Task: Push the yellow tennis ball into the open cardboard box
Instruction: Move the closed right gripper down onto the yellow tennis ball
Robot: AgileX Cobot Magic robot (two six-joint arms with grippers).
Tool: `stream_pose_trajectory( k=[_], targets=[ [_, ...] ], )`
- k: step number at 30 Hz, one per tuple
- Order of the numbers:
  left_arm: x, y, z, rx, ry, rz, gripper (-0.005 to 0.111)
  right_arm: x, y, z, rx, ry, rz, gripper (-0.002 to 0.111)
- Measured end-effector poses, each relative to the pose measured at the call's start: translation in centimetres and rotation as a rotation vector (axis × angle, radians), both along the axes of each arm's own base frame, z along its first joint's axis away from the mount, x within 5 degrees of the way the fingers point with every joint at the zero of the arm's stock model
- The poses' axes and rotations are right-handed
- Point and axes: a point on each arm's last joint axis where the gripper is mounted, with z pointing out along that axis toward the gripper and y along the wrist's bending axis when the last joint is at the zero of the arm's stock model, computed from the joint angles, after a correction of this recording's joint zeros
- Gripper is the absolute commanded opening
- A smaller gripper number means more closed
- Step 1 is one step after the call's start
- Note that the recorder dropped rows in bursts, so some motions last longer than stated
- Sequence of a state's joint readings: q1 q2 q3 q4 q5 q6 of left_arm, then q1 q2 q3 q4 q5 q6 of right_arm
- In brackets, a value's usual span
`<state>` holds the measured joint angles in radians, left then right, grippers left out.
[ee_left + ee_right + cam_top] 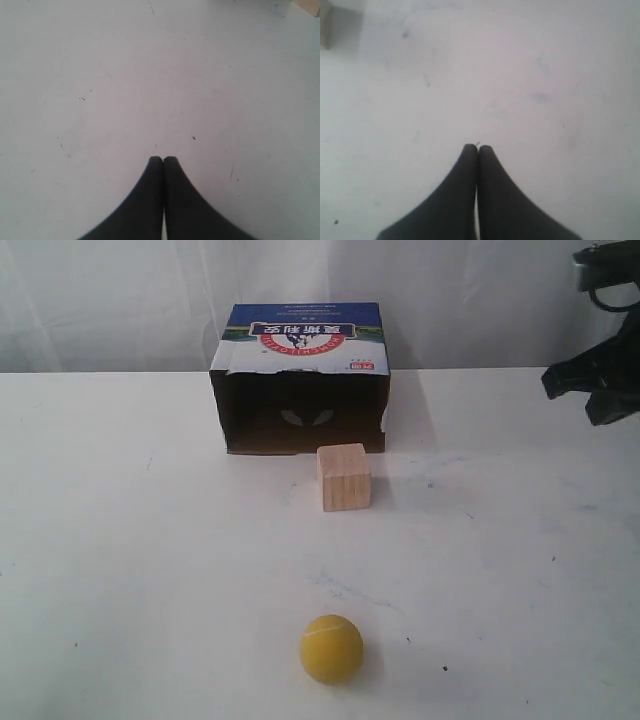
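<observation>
The ball (331,648) is mustard-yellow and fuzzy, with a pale seam curving over its top. It sits on the white surface (120,540), well apart from the box (300,380), whose dark mouth faces it. A pale wooden cube (344,477) stands between them, just in front of the opening. Only the exterior view shows all three whole. The wrist views show the left pincer (163,159) and right pincer (477,147), tips pressed together, holding nothing, over bare surface.
</observation>
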<state>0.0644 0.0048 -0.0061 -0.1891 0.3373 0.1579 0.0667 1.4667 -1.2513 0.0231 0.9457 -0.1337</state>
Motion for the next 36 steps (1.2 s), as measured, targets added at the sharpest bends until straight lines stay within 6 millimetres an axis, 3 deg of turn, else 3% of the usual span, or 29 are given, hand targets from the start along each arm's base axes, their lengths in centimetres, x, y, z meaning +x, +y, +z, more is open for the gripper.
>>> stream_pose_trajectory(
  k=[2, 3, 5, 8, 11, 14, 18, 24, 36],
  targets=[
    [0.0, 0.0, 0.0, 0.0, 0.0, 0.0, 0.0, -1.8, 0.9, 1.3, 0.014, -0.022, -0.003, 0.0],
    [0.0, 0.0, 0.0, 0.0, 0.0, 0.0, 0.0, -4.0, 1.9, 2.3, 0.037, -0.06, -0.002, 0.0],
    [0.0, 0.0, 0.0, 0.0, 0.0, 0.0, 0.0, -6.4, 3.1, 2.5, 0.073, -0.078, 0.021, 0.0],
    [0.0, 0.0, 0.0, 0.0, 0.0, 0.0, 0.0, -11.8, 7.0, -0.9, 0.234, 0.071, 0.139, 0.0],
    [0.0, 0.0, 0.0, 0.0, 0.0, 0.0, 0.0, -14.5, 10.1, -5.2, 0.329, 0.261, 0.229, 0.0],
    [0.0, 0.0, 0.0, 0.0, 0.0, 0.0, 0.0, -14.2, 12.6, -7.3, 0.362, 0.265, 0.263, 0.0],
    [0.0, 0.0, 0.0, 0.0, 0.0, 0.0, 0.0, -12.4, 14.3, -9.5, 0.355, 0.231, 0.25, 0.0],
    [0.0, 0.0, 0.0, 0.0, 0.0, 0.0, 0.0, -11.2, 15.3, -11.5, 0.349, 0.225, 0.272, 0.0],
    [0.0, 0.0, 0.0, 0.0, 0.0, 0.0, 0.0, -9.7, 16.2, -13.4, 0.367, 0.184, 0.257, 0.0]
  ],
)
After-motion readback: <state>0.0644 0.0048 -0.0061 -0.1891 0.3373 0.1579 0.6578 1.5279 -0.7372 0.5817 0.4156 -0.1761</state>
